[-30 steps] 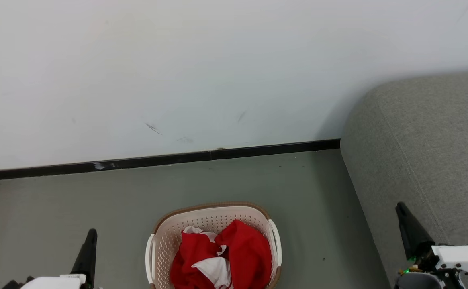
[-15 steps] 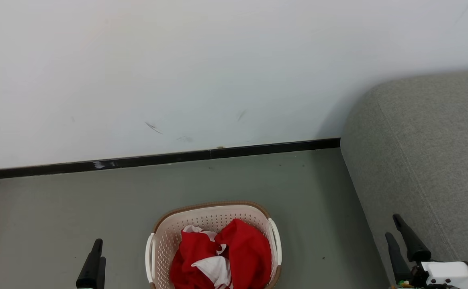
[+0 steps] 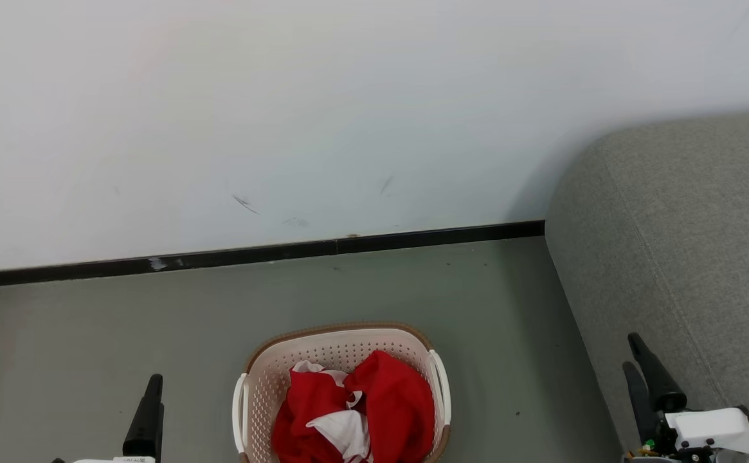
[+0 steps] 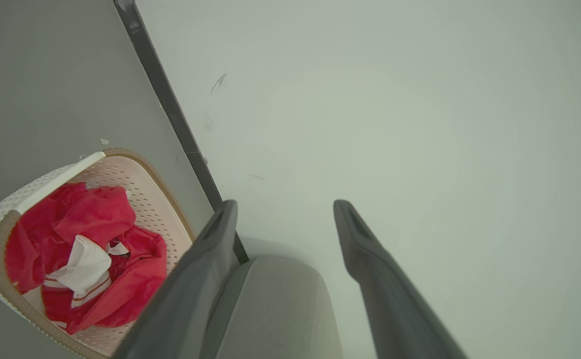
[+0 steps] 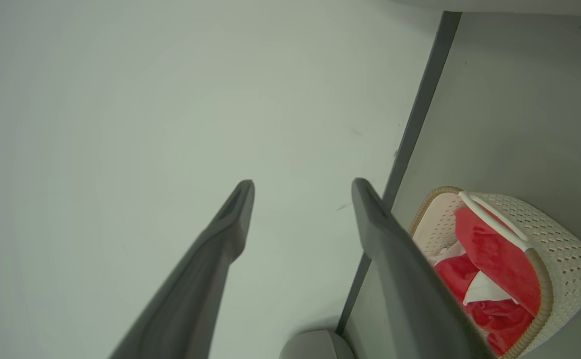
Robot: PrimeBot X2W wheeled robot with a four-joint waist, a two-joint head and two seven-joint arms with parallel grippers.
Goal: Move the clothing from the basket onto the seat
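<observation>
Seat (image 3: 683, 244) at my right. Basket (image 3: 260, 381) on floor ahead, near seat, apart from it. Clothing (image 3: 390, 399) bunched inside basket: I judge it light, soft, floppy, maybe tangled; pinch high red fold, lift slowly. My left tool (image 4: 286, 204) and right tool (image 5: 303, 183) both wide, empty.

Right of our left gripper (image 4: 285, 207), its fingers like matt dark plastic, we see the basket (image 3: 265, 386) as smooth perforated plastic with a woven-look rim, holding the clothing (image 3: 393, 399), soft crumpled cloth. Beside our right gripper (image 3: 631, 352) the seat (image 3: 683, 225) is coarse woven fabric, matt, with a stitched seam; ahead of both, the floor (image 3: 91, 334) is dull and smooth, the wall (image 3: 284, 96) matt and scuffed
</observation>
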